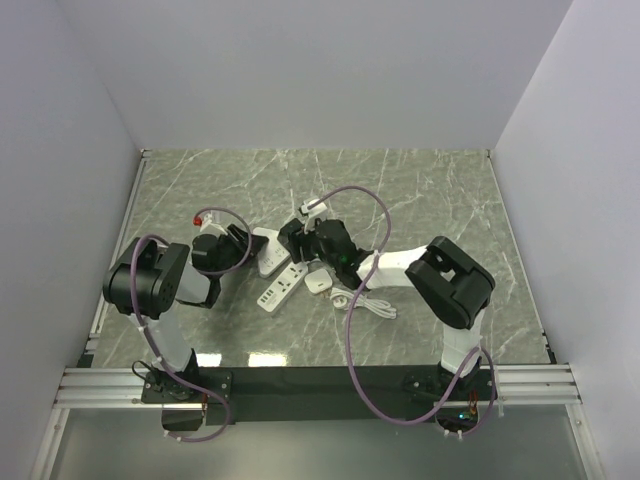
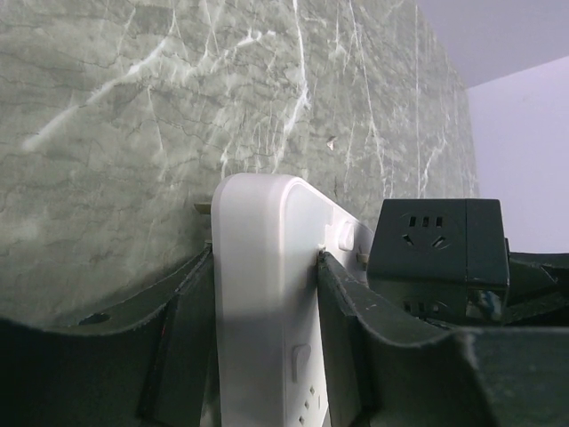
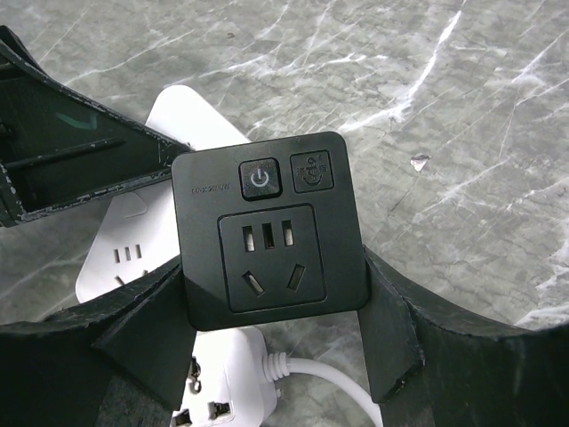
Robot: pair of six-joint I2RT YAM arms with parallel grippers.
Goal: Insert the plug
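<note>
Plug (image 3: 269, 233), a black square block, sits mid-frame in the right wrist view. The right claw (image 3: 271, 307) pinches its two sides, closed to the block's width. The left claw (image 2: 267, 347) is clamped across a white power strip (image 2: 267, 258) on the worktop (image 2: 133, 107). Both parts are held, but seating looks not yet done. The block's socket face points up at the camera, so its hidden pins likely point down. It has no clear long axis.
</note>
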